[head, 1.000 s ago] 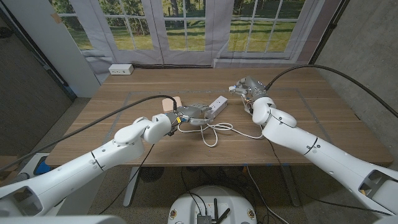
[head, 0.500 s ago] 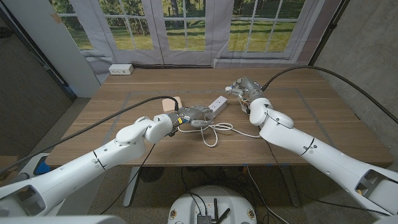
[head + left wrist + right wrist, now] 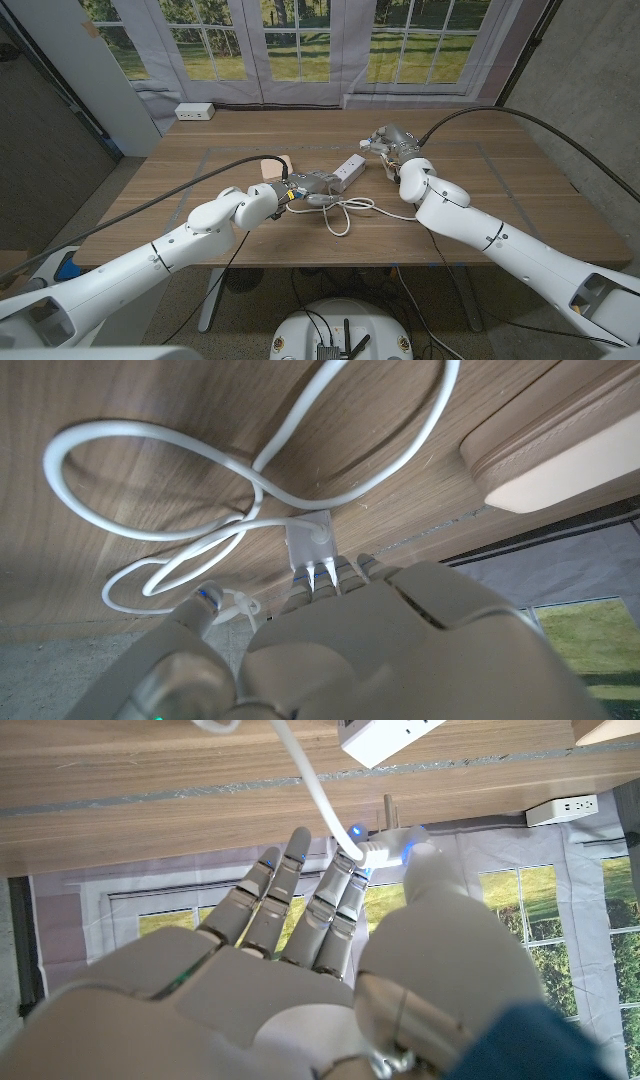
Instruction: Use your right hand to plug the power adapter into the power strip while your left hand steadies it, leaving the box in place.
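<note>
The white power strip [image 3: 346, 168] lies slantwise near the middle of the wooden table [image 3: 520, 190], its near end under the left hand [image 3: 312, 184], whose fingers rest on that end; how firmly they press I cannot tell. Its cord [image 3: 345, 212] loops loosely at 5 o'clock from the left hand. The right hand [image 3: 392, 141] hovers at 2 o'clock from the strip, just beside its far end, pinching the white power adapter [image 3: 378, 848] between thumb and fingers, prongs toward the strip. The tan box [image 3: 272, 165] sits at 10 o'clock from the left hand. A second white power strip [image 3: 195, 112] lies at the table's far left edge.
</note>
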Available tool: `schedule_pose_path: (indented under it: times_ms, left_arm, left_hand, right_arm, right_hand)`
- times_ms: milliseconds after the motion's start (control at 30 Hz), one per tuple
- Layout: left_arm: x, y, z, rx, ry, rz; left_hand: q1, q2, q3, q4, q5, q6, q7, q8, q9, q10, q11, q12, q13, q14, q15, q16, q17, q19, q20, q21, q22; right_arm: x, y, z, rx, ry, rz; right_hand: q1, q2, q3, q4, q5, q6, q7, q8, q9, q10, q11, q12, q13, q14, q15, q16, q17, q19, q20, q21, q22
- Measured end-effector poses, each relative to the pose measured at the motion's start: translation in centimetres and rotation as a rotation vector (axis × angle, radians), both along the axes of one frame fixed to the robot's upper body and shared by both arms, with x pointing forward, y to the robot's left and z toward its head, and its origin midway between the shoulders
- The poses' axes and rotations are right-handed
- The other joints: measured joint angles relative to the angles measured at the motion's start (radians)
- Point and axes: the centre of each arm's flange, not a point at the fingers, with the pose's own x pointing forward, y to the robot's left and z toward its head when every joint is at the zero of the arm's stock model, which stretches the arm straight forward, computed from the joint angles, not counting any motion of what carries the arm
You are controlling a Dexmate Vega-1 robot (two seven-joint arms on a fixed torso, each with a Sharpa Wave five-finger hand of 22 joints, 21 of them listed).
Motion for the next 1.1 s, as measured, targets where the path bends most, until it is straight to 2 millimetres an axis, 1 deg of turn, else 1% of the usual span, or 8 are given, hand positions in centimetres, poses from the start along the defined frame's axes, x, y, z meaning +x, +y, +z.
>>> schedule_pose_path:
  times_ms: [300,400,667,767,800,967,1033,1100]
  left_arm:
    - [0.0,0.0,0.0,0.007,0.007,0.004]
    - [-0.1,0.0,0.0,0.009,0.009,0.005]
    - [0.0,0.1,0.0,0.012,0.014,0.011]
    - [0.0,0.1,0.0,0.012,0.014,0.014]
    - [0.0,0.1,0.1,0.013,0.014,0.015]
    - [0.0,0.1,0.0,0.014,0.015,0.019]
    - [-0.1,0.0,0.0,0.014,0.015,0.019]
    - [-0.1,0.0,0.0,0.014,0.015,0.02]
  left_hand:
    - [0.0,0.0,0.0,0.0,0.0,0.008,0.002,0.004,0.003,0.011,-0.003,0.0,-0.003,0.019,-0.001,0.0,0.0,0.0,0.0,0.005,0.0]
    - [-0.003,0.002,0.0,0.0,0.0,0.015,0.009,0.004,0.003,0.015,0.001,0.004,-0.003,0.019,-0.002,0.0,0.0,0.0,0.0,0.005,0.0]
    - [-0.007,-0.001,0.0,0.0,0.0,0.015,0.009,0.004,0.003,0.016,0.002,0.004,-0.002,0.03,-0.002,0.003,-0.002,0.0,0.0,0.005,0.0]
    - [-0.007,-0.001,0.002,0.002,0.0,0.023,0.006,0.004,0.003,0.021,0.007,0.004,-0.002,0.03,-0.002,0.003,-0.002,0.0,0.0,0.005,0.0]
    - [-0.007,-0.001,0.004,0.004,0.0,0.025,0.007,0.004,0.002,0.021,0.007,0.004,-0.002,0.03,-0.002,0.003,-0.002,0.0,0.0,0.005,0.0]
    - [-0.007,-0.001,0.004,0.004,0.0,0.026,0.009,0.004,0.002,0.025,0.003,0.003,-0.002,0.03,-0.002,0.003,-0.003,0.0,0.0,0.005,0.0]
    - [-0.007,-0.001,0.004,0.004,0.0,0.031,0.014,0.004,0.002,0.029,0.0,0.003,-0.002,0.03,-0.002,0.003,-0.003,0.0,0.0,0.005,0.0]
    - [-0.007,-0.001,0.004,0.004,0.0,0.032,0.014,0.004,0.002,0.032,0.004,0.003,-0.002,0.03,-0.002,0.003,-0.002,0.0,0.0,0.005,0.0]
  right_arm:
    - [0.2,0.3,0.1,-0.02,-0.005,0.011]
    - [0.3,0.4,0.1,-0.027,-0.006,0.012]
    - [0.6,0.7,0.2,-0.043,-0.011,0.015]
    - [0.7,0.8,0.2,-0.047,-0.011,0.016]
    - [0.8,0.9,0.2,-0.049,-0.011,0.016]
    - [1.0,1.1,0.2,-0.056,-0.011,0.02]
    - [1.0,1.2,0.2,-0.06,-0.011,0.022]
    - [1.1,1.3,0.2,-0.063,-0.012,0.024]
  right_hand:
    - [0.0,0.0,0.0,0.0,0.004,0.0,0.0,0.0,0.0,0.0,0.0,0.0,0.005,0.0,0.0,-0.005,0.0,0.0,0.0,0.0,0.0]
    - [0.0,0.0,0.0,0.0,0.004,0.0,0.0,0.0,0.0,0.0,0.0,0.0,0.004,0.0,0.0,-0.005,0.0,0.0,0.0,0.0,0.0]
    - [0.0,0.0,-0.001,-0.001,0.004,0.0,0.0,0.0,0.0,0.0,0.0,-0.007,0.005,0.0,0.0,-0.005,0.0,0.0,0.0,0.0,0.0]
    - [0.0,0.0,-0.001,-0.001,0.008,0.0,0.0,0.0,0.0,0.0,0.0,-0.007,0.005,0.0,0.0,-0.005,0.0,0.0,-0.001,0.0,0.0]
    - [0.0,0.0,-0.001,-0.001,0.008,0.0,0.0,0.0,0.0,0.0,0.0,-0.007,0.005,0.0,0.0,-0.005,0.0,-0.004,-0.004,0.0,0.0]
    - [0.0,0.0,-0.001,-0.001,0.008,0.0,0.0,0.0,0.0,0.0,0.0,-0.007,0.005,0.0,0.0,-0.005,0.0,-0.004,-0.004,0.0,0.0]
    - [0.0,0.0,-0.001,-0.001,0.008,0.0,0.0,0.0,0.0,0.0,0.0,-0.007,0.005,0.0,0.0,-0.005,0.0,-0.004,-0.004,0.0,0.0]
    - [0.0,0.0,-0.001,-0.001,0.008,0.0,0.0,0.0,0.0,0.0,0.0,-0.007,0.005,0.0,0.0,-0.005,0.0,-0.004,-0.004,0.0,0.0]
